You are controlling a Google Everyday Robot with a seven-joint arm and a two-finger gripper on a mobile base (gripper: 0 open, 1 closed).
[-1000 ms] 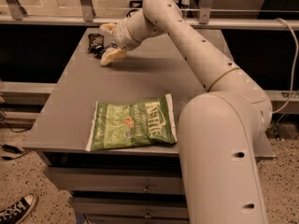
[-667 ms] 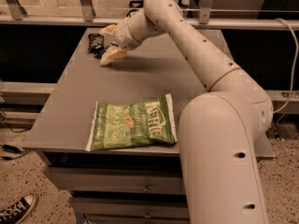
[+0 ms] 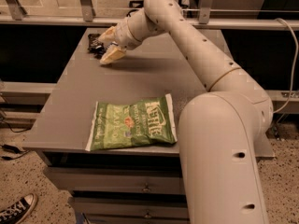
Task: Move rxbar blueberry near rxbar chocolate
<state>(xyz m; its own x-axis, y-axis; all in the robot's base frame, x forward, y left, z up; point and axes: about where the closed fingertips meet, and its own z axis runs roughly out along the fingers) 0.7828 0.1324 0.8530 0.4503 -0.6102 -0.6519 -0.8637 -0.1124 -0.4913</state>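
Note:
My gripper is at the far left corner of the grey table, low over the top. Its two pale fingers are spread apart, pointing left. Just off the fingertips lies a small dark flat wrapper patch. It seems to be the snack bars lying close together. I cannot tell the rxbar blueberry from the rxbar chocolate there, as both look dark. The wrappers lie on the table and are partly hidden by the fingers. Nothing is lifted.
A large green chip bag lies flat near the table's front edge. My arm crosses the right side of the table. A metal railing runs behind the table. Drawers sit under the tabletop.

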